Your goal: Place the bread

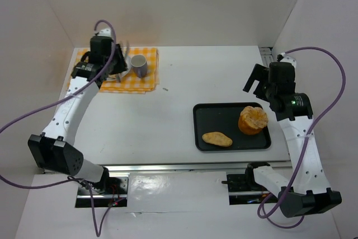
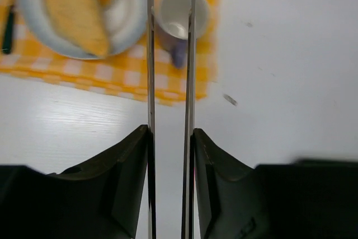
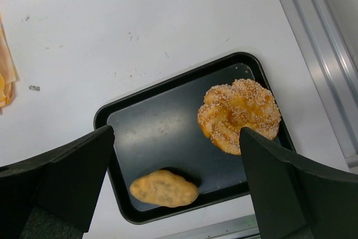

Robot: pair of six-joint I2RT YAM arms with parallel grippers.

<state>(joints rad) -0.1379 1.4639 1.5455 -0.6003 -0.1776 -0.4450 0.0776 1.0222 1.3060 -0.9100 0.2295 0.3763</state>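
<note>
Lying on plate [image 2: 124, 22], left of left fingers [image 2: 126, 186]: bread [image 2: 75, 18]

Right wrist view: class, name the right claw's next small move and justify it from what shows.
Probably hold the right claw still where it is: it hangs wide open and empty above the black tray, where the bun and an oval roll lie waiting.
</note>
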